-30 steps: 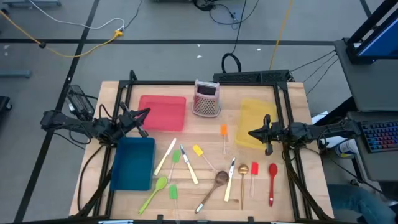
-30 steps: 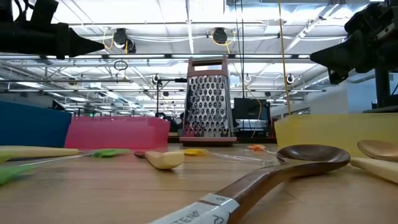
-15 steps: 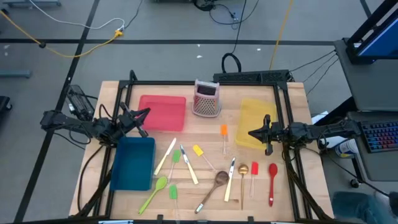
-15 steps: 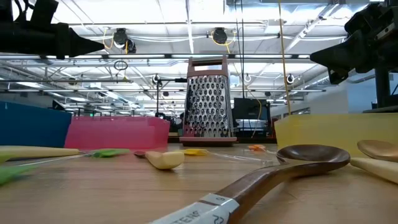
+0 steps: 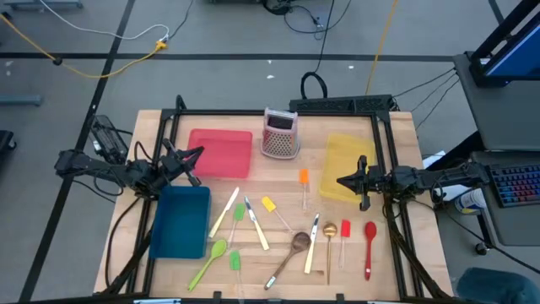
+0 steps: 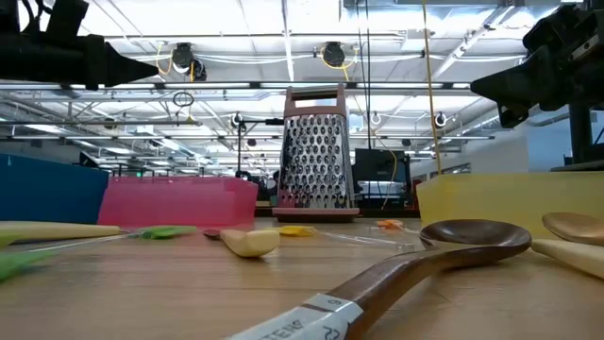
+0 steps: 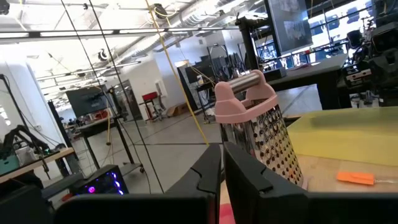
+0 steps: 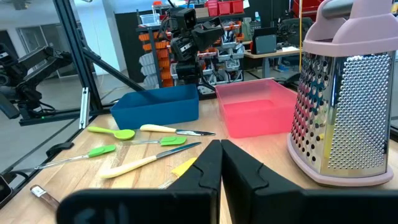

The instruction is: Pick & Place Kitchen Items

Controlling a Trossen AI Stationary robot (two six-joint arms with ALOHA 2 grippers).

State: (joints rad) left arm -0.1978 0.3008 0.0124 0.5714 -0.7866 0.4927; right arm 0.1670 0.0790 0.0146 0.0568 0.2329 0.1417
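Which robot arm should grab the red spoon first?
Probably the right gripper: it hovers over the yellow bin, on the red spoon's side. The left gripper is across the table.

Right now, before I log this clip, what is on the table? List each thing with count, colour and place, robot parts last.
Bins: three. Red bin back left, blue bin front left, yellow bin back right.
Grater: one, pink-topped metal, upright at the back between red and yellow bins.
Knives: three, cream handles, centre front.
Green spatulas: two, left of centre.
Green spoon: one, front, beside the blue bin.
Yellow spatula: one, centre.
Orange spatula: one, beside the yellow bin.
Wooden spoon: one, dark brown, front centre.
Gold spoon: one, front right.
Red spatula and red spoon: one each, front right.
Left gripper: shut, above the red bin's left edge.
Right gripper: shut, above the yellow bin.
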